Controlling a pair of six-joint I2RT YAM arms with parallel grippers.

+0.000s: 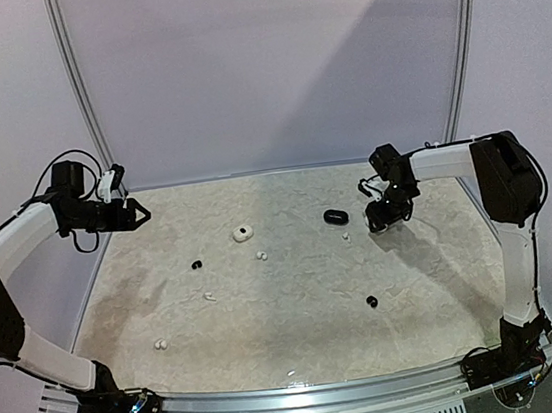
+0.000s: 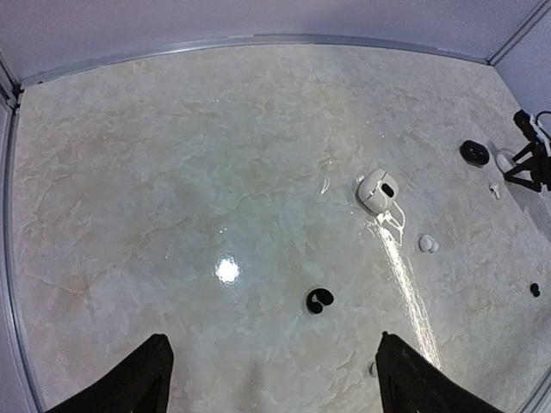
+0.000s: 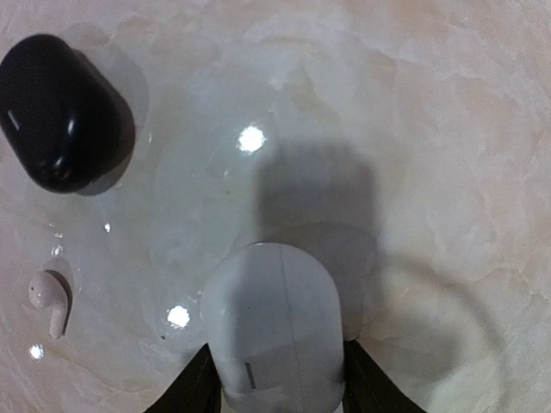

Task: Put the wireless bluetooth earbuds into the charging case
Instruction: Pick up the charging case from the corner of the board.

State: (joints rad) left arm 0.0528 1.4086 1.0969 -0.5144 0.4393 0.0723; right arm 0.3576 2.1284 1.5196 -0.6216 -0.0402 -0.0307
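My right fingers (image 1: 379, 222) pinch the rounded white case (image 3: 274, 327); it could squirt out. Left fingers (image 1: 139, 214) stand apart, empty.

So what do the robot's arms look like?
Both arms, the left arm and the right arm, are white tubes linked by chunky black joints, with thin black cables looping near the wrists. The left end effector and right end effector are black, each with two pointed fingers.
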